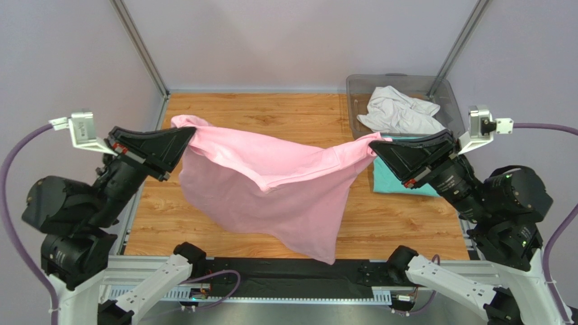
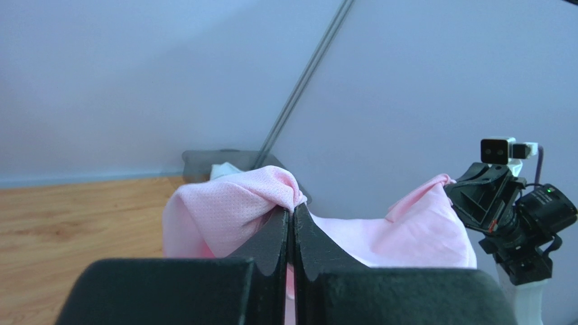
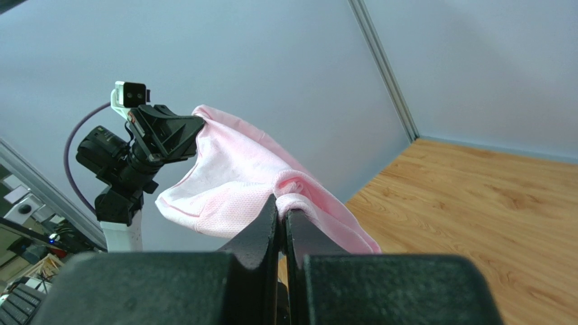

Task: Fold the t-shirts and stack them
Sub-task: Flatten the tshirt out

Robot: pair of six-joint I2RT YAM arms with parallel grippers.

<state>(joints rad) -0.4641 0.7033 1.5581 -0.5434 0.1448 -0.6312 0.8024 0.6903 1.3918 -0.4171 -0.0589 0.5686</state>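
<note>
Pink cloth t-shirt (image 1: 271, 196) sags in midair, creased. Left gripper (image 1: 193, 137) and right gripper (image 1: 372, 147) clamp its upper corners.

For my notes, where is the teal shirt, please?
In the top view, the teal shirt lies on the right, in front of the bin, below the right tool.

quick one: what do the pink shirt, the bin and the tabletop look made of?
Pink t-shirt: soft, thin, matte knit. It sags in loose folds, and the wrist views show a fine mesh texture.
Tabletop: wood-grain planks with a light sheen. It may be laminate rather than solid wood; can't tell.
Bin: grey translucent plastic, probably rigid. The wood grain shows through its wall.
</note>
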